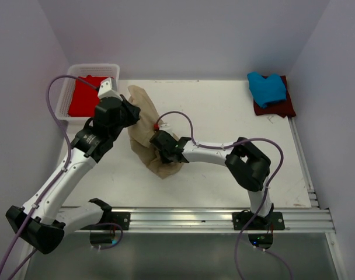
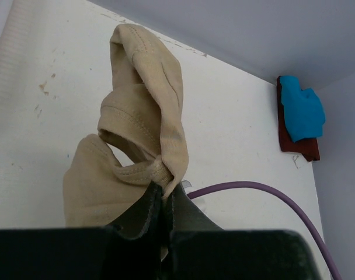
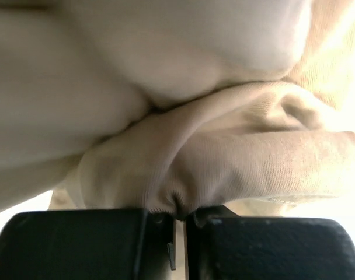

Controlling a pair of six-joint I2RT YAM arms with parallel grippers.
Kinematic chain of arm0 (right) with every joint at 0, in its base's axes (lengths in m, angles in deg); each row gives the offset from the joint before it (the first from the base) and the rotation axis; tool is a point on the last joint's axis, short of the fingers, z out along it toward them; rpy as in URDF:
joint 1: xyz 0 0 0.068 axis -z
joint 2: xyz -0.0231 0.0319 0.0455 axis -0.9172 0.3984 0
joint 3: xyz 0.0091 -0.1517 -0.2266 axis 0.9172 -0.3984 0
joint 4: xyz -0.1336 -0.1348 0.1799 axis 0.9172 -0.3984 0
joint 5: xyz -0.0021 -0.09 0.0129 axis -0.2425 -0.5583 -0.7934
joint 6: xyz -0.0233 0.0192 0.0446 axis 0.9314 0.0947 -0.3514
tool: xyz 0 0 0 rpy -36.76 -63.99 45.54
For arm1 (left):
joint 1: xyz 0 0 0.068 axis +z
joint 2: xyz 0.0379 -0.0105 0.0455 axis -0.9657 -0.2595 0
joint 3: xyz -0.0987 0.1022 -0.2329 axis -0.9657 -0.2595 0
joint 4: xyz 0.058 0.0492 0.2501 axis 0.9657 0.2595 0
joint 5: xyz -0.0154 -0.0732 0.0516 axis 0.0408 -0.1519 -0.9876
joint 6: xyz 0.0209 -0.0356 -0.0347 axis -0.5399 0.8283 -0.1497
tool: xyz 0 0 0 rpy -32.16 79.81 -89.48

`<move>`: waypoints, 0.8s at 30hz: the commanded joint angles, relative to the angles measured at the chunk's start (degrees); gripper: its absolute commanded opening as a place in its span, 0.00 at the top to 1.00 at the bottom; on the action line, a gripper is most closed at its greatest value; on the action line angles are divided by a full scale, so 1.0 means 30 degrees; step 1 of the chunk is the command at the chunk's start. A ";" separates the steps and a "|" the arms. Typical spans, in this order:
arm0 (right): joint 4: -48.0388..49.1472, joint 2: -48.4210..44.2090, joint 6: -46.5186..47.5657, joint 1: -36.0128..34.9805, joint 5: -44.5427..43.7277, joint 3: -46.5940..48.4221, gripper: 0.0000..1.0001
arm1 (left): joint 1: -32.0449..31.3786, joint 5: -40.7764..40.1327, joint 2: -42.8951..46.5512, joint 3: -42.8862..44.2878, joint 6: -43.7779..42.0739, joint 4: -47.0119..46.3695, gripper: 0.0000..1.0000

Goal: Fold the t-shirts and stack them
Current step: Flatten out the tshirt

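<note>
The tan t-shirt (image 1: 143, 111) hangs from my raised left gripper over the table's left middle, its lower part near the table at my right gripper. My left gripper (image 1: 132, 114) is shut on its collar seam; in the left wrist view the tan t-shirt (image 2: 148, 93) rises twisted from the pinch at my left gripper (image 2: 164, 188). My right gripper (image 1: 160, 146) is shut on a fold of the tan t-shirt (image 3: 224, 163), which fills the right wrist view above my right gripper (image 3: 180, 214). The blue t-shirt (image 1: 267, 87) lies folded on the maroon t-shirt (image 1: 282, 106) at the back right. The red t-shirt (image 1: 87, 96) lies in the basket.
A white lattice basket (image 1: 69, 87) stands at the back left corner. Purple cables (image 1: 183, 125) loop over the table beside the cloth. White walls close the back and sides. An aluminium rail (image 1: 195, 217) runs along the near edge.
</note>
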 commanded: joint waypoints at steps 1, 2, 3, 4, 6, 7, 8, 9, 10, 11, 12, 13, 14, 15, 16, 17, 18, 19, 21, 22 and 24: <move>-0.0697 -0.1109 -0.0521 0.0042 -0.2105 -0.0954 1.00 | 0.0240 -0.1217 0.0764 0.0011 0.0196 -0.0284 1.00; -0.0902 -0.1463 -0.0522 0.0071 -0.2398 -0.1219 1.00 | 0.0240 -0.1393 0.0765 0.0010 0.0051 -0.0137 1.00; -0.1020 -0.1930 -0.0551 0.0071 -0.3068 -0.1511 1.00 | 0.0327 -0.1656 0.0794 -0.0019 -0.0009 0.0125 1.00; -0.1166 -0.2341 -0.0609 0.0071 -0.3568 -0.2036 1.00 | 0.0531 -0.1716 0.0852 -0.0019 -0.0038 0.0244 1.00; -0.2248 -0.3834 -0.0697 0.0100 -0.4622 -0.2450 1.00 | 0.0767 -0.1862 0.0998 -0.0019 -0.0243 0.0507 1.00; -0.2599 -0.4390 -0.0756 0.0100 -0.5817 -0.2945 1.00 | 0.0913 -0.1979 0.1144 -0.0019 -0.0302 0.0567 1.00; -0.2980 -0.5063 -0.0785 0.0129 -0.6351 -0.3211 1.00 | 0.0972 -0.2039 0.1233 -0.0019 -0.0447 0.0625 1.00; -0.3941 -0.6201 -0.0872 0.0217 -0.6994 -0.3445 1.00 | 0.1031 -0.2213 0.1292 -0.0019 -0.0536 0.0800 1.00; -0.4444 -0.6908 -0.1105 0.0333 -0.7522 -0.3796 1.00 | 0.1060 -0.2331 0.1408 -0.0019 -0.0566 0.0947 1.00; -0.5667 -0.7408 -0.1166 0.0422 -0.8456 -0.3915 1.00 | 0.1119 -0.2448 0.1438 -0.0077 -0.0624 0.1064 1.00; -0.6462 -0.8429 -0.1340 0.0538 -0.8929 -0.3975 1.00 | 0.1148 -0.2652 0.1497 -0.0136 -0.0653 0.1326 1.00; -0.7253 -0.8816 -0.1922 0.0656 -0.9456 -0.4004 1.00 | 0.1207 -0.2712 0.1613 -0.0223 -0.0654 0.1445 1.00; -0.8015 -0.9197 -0.2189 0.0686 -1.0535 -0.3975 1.00 | 0.1236 -0.2742 0.1644 -0.0311 -0.0654 0.1562 1.00; -0.9502 -0.9868 -0.2482 0.0686 -1.0893 -0.4004 1.00 | 0.1266 -0.2771 0.1702 -0.0544 -0.0654 0.1766 1.00; -1.0242 -1.0164 -0.3152 0.0686 -1.1274 -0.3946 1.00 | 0.1266 -0.2772 0.1847 -0.0720 -0.0625 0.1856 1.00; -1.0916 -1.0428 -0.3477 0.0686 -1.1510 -0.3975 1.00 | 0.1266 -0.2772 0.1907 -0.0867 -0.0595 0.1943 1.00; -1.2025 -1.0692 -0.3771 0.0686 -1.1802 -0.3975 1.00 | 0.1295 -0.2714 0.1966 -0.1246 -0.0537 0.2205 1.00; -1.2414 -1.1217 -0.4209 0.0686 -1.1834 -0.4091 1.00 | 0.1295 -0.2597 0.2111 -0.1453 -0.0479 0.2324 1.00; -1.3323 -1.1718 -0.4505 0.0686 -1.1805 -0.4296 1.00 | 0.1295 -0.2043 0.2287 -0.2184 -0.0274 0.2674 1.00; -1.3732 -1.2213 -0.4883 0.0686 -1.1834 -0.4384 1.00 | 0.1295 -0.1807 0.2346 -0.2506 -0.0186 0.2822 1.00; -1.5308 -1.2655 -0.5760 0.0686 -1.1864 -0.4385 1.00 | 0.1295 -0.1136 0.2638 -0.3557 0.0282 0.3492 1.00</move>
